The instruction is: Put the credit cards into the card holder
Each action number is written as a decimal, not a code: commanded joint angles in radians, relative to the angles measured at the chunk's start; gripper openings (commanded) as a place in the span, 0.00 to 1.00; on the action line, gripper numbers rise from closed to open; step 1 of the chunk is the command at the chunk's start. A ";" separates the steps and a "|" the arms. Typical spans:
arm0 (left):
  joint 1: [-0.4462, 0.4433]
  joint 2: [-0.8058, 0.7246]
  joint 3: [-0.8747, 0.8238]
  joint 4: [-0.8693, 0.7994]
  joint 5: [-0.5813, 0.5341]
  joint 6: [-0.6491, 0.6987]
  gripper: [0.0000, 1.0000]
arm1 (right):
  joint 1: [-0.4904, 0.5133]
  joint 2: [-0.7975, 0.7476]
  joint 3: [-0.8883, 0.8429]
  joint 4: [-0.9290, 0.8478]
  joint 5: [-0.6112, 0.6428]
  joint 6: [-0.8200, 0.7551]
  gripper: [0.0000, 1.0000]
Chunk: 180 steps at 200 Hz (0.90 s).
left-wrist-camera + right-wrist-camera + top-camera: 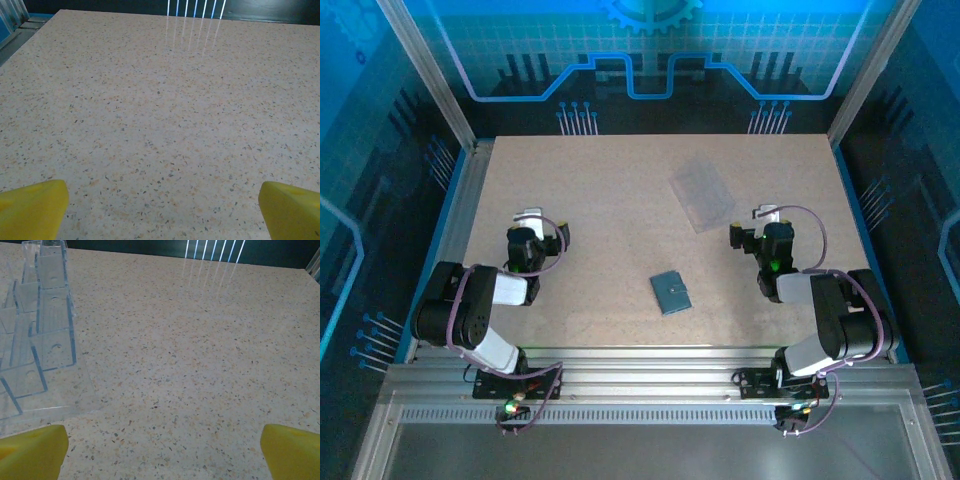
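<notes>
Card holder (670, 292) lies flat on the speckled desk (590, 200), a small dark teal-grey rectangle slightly askew, in the near middle of the surface and roughly midway between the two arms. It looks folded shut, so what its pockets hold cannot be told from above. Farther back and a little to the right lies the clear tray (702, 192), set at an angle, well apart from the card holder and touching neither arm.

From the right wrist camera the tray sits at the left edge of the picture, just ahead of the tool. Its thin walls divide it into several small cells, some with a round mark in the floor. The speckled desk shows straight through them, though clear plastic and glare make the contents of the cells hard to judge.

Left tool (528, 214) hovers over the left part of the desk with its jaws wide apart and nothing between them. Its yellow fingertips (35, 207) stand at the bottom corners of the wrist view over bare speckle. Right tool (767, 213) is over the right part, near the tray's right side, jaws likewise spread wide and gripping nothing
</notes>
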 commanded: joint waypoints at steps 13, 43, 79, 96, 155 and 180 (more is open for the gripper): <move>0.008 -0.019 0.020 0.007 0.023 0.016 0.99 | 0.010 0.008 0.012 0.021 0.008 -0.014 1.00; 0.008 -0.018 0.020 0.007 0.035 0.020 0.99 | 0.011 0.007 0.012 0.020 0.008 -0.015 1.00; 0.008 -0.018 0.021 0.007 0.036 0.020 0.99 | 0.011 0.008 0.012 0.021 0.008 -0.015 1.00; 0.008 -0.018 0.021 0.007 0.037 0.020 0.99 | 0.011 0.008 0.013 0.021 0.008 -0.015 1.00; 0.008 -0.018 0.021 0.005 0.037 0.021 0.99 | 0.011 0.008 0.013 0.021 0.009 -0.015 1.00; 0.008 -0.018 0.021 0.006 0.038 0.021 0.99 | 0.011 0.008 0.012 0.021 0.009 -0.015 1.00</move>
